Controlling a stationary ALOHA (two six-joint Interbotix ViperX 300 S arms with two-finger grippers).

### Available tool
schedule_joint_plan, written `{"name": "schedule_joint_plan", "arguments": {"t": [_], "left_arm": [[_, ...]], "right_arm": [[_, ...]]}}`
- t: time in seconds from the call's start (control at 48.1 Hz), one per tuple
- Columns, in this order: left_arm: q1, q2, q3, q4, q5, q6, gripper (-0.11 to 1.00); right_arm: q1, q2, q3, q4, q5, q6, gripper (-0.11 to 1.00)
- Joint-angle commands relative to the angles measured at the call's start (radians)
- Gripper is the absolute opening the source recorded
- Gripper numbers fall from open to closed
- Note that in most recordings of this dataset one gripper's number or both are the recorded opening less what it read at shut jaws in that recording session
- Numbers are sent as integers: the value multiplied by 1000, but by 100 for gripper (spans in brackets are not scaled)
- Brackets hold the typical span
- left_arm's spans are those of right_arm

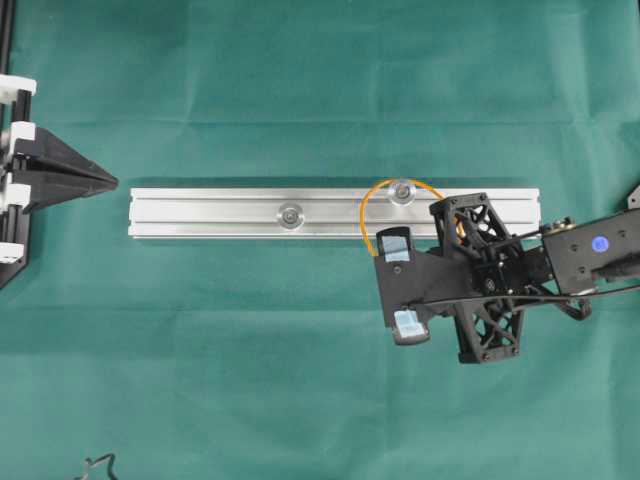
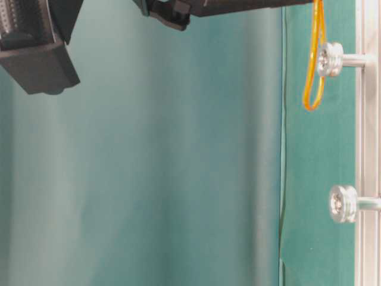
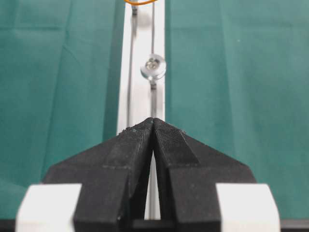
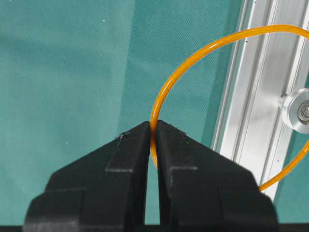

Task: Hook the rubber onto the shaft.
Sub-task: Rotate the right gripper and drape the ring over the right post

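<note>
The rubber (image 1: 378,196) is a thin orange loop arching over the right-hand shaft (image 1: 403,190) on the aluminium rail (image 1: 210,214). My right gripper (image 4: 154,126) is shut on the rubber (image 4: 166,87) just in front of the rail; its tips (image 1: 376,254) sit under the camera mount in the overhead view. In the right wrist view the loop rings the shaft's head (image 4: 298,111). From table level the rubber (image 2: 314,65) lies at the height of that head (image 2: 329,59), away from the rail. My left gripper (image 1: 110,182) is shut and empty, off the rail's left end.
A second shaft (image 1: 290,213) stands mid-rail, bare, also seen ahead of the left gripper (image 3: 153,120) as shaft (image 3: 153,67). Green cloth (image 1: 300,380) covers the table. A black cable (image 1: 95,465) lies at the front left edge.
</note>
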Motion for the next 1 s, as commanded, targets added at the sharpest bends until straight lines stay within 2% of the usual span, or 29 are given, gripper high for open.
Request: {"name": "schedule_joint_plan", "arguments": {"t": [0.0,0.333,0.666,0.978], "left_arm": [[2,6,-34,2,-9,0,0],[2,6,-34,3,-9,0,0],[3,6,-34,2,-9,0,0],[2,6,-32,3,-9,0,0]], "right_arm": [[8,-9,-23,2,-6,2,7],[8,-9,-23,2,-6,8,7],[8,2,-32,2,-9,133,7],[8,52,-87,2,-49,253,7]]}}
